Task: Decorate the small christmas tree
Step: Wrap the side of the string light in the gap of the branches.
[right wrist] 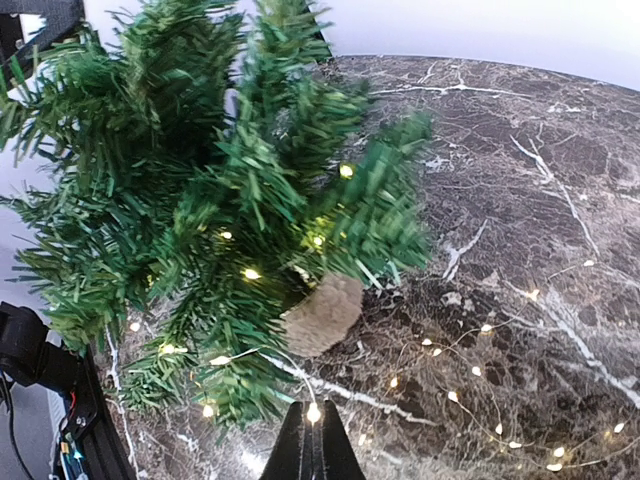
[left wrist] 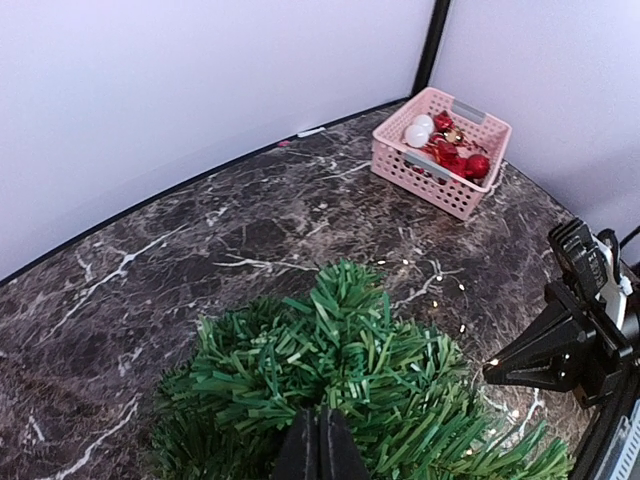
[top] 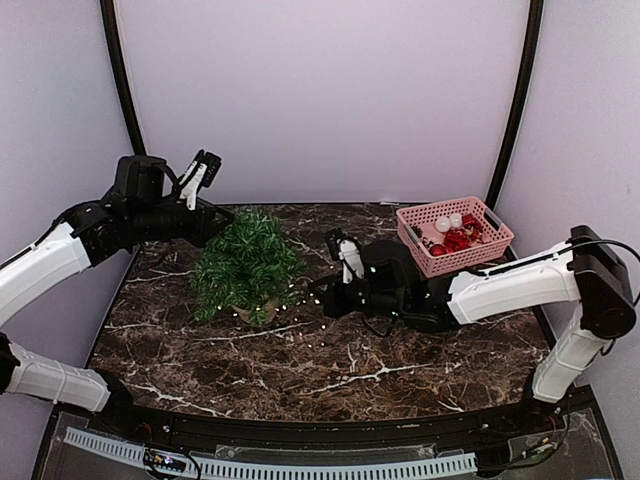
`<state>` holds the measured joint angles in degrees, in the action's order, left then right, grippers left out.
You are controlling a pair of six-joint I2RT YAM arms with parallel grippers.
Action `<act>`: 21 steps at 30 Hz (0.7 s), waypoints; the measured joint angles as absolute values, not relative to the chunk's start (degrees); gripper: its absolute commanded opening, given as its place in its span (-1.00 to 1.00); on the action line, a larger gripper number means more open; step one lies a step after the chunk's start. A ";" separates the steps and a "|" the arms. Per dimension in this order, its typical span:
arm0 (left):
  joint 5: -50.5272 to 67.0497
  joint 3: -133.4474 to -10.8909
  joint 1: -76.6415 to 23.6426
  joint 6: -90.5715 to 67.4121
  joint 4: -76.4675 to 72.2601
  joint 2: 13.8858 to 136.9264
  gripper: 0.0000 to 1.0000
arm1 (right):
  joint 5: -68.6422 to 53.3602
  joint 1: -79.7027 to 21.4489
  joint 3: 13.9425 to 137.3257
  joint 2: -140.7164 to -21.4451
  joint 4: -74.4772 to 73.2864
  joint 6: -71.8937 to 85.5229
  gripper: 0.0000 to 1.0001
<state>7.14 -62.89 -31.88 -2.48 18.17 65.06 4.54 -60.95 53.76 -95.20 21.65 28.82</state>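
Observation:
The small christmas tree (top: 245, 262) stands left of the table's middle on a burlap base (right wrist: 322, 315), with small lit bulbs among its branches (right wrist: 200, 200). My left gripper (left wrist: 320, 445) is shut, its tips against the needles at the tree's (left wrist: 340, 370) left side; I see nothing between them. In the top view its tips show at the edge of the foliage. My right gripper (right wrist: 313, 425) is above the table just right of the tree, shut on the light string (right wrist: 480, 370). One lit bulb sits between its tips, and the wire runs from there up into the branches.
A pink basket (top: 470, 258) of red and white ornaments stands at the back right (left wrist: 420, 180). Loose loops of the light string (top: 300, 322) lie on the marble in front of and to the right of the tree. The right arm (top: 500, 290) stretches across the table's right half.

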 measured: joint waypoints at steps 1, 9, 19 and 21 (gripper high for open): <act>8.45 -63.11 -31.88 -1.96 17.82 65.82 -1.00 | 5.23 -61.41 53.25 -94.45 21.28 29.10 -1.00; 15.77 -66.67 -31.88 2.72 16.36 72.88 -1.00 | 9.10 -64.69 48.64 -91.37 19.25 31.73 -1.00; 16.38 -68.84 -31.88 5.96 14.79 76.62 -0.36 | 9.47 -67.07 46.48 -92.14 19.03 34.41 -1.00; 15.16 -68.84 -31.88 6.26 14.72 76.64 -0.08 | 9.52 -67.33 46.48 -92.18 19.05 34.59 -1.00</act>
<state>15.16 -68.84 -31.88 6.26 14.72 76.64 9.52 -67.33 46.48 -92.18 19.05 34.59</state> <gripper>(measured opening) 0.292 0.006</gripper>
